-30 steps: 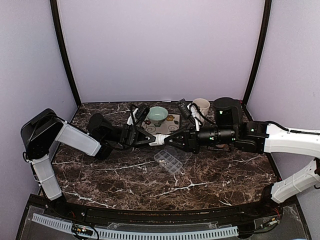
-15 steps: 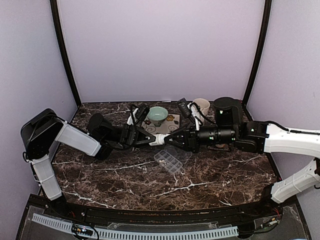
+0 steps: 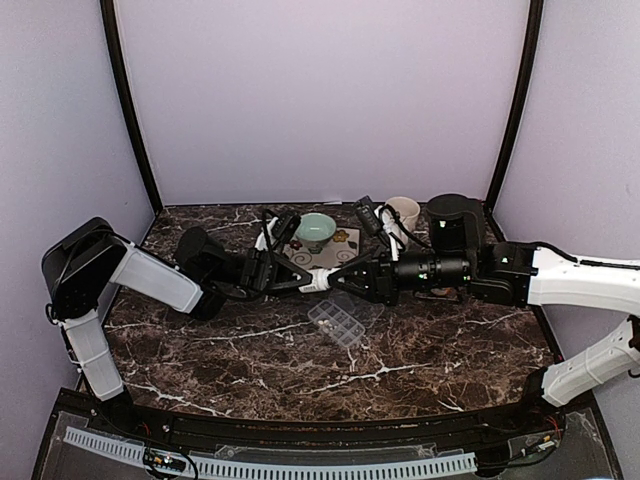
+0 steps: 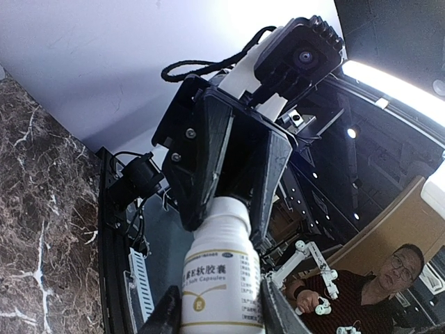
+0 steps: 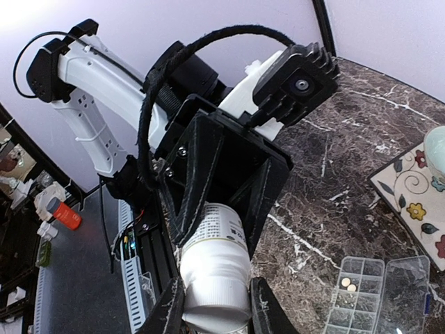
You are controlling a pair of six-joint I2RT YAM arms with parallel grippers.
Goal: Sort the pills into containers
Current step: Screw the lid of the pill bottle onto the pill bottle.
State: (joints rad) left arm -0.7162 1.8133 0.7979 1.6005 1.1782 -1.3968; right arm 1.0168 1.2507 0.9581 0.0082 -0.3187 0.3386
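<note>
I have the white bottle (image 3: 318,279) clamped from both ends, in the air over the far side of the pill box (image 3: 340,325). My left jaws are closed round the labelled body and my right jaws are shut tight on the cap end. The two pairs of jaws face each other nose to nose. The bottle's long axis lies level and runs straight along the line between my two wrists, at a slant to the box's far edge. I judge the coming twist has to turn about that line, my right wrist rolling while my left holds the body fast.

From the right wrist view the box sits below the bottle and off to one side. Its clear lid (image 5: 407,292) is thrown open and lies flat beside the compartments. A couple of pale pills (image 5: 346,282) already rest in a cell next to the corner one; I cannot make out whether the other cells hold any. The two arms are equally near the bottle. The box lies a little toward my right arm's side, so I think tipping the mouth down into it would fall to my left jaws once the cap is off.

Beyond the box, on its far side, stand the green bowl (image 3: 315,230) on its patterned mat (image 3: 345,243), and further along a white cup (image 3: 403,212). Any swing backward would crowd them. On the near side of the box the table (image 3: 250,370) gives open room, so drawing the cap off sideways looks the safer way
</note>
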